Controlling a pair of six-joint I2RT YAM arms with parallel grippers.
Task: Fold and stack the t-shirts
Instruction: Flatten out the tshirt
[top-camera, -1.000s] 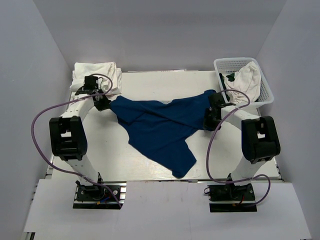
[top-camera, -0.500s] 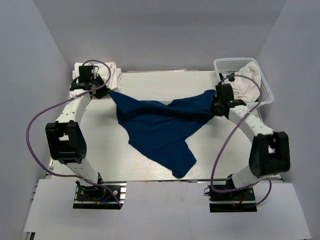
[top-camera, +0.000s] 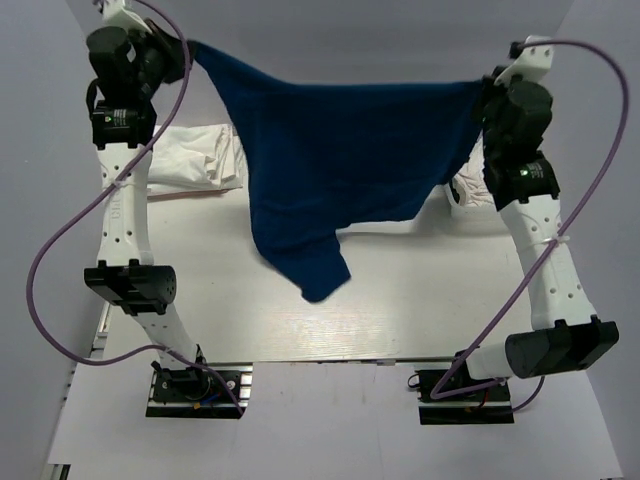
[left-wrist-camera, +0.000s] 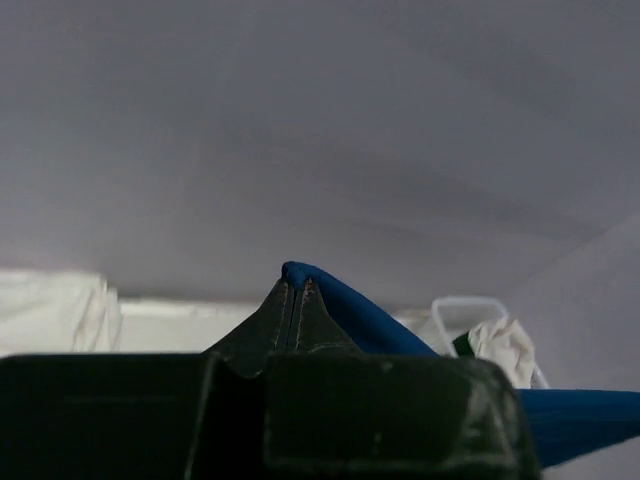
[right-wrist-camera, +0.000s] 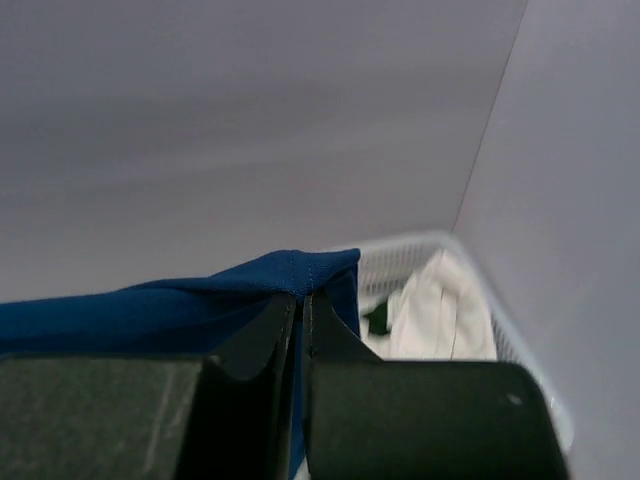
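Observation:
The dark navy t-shirt hangs stretched in the air between both raised arms, its lowest corner dangling just above the table. My left gripper is shut on its upper left edge. High on the right, my right gripper is shut on the shirt's upper right edge. A white t-shirt lies folded at the back left of the table. Another white t-shirt sits in the basket.
The white lattice basket stands at the back right, mostly hidden behind the hanging shirt and my right arm in the top view. Grey walls close in the table on three sides. Purple cables loop from both arms.
Both arms have swung up and apart, lifting the navy shirt off the table and spreading it wide. My right gripper went from open to shut on the shirt's edge.

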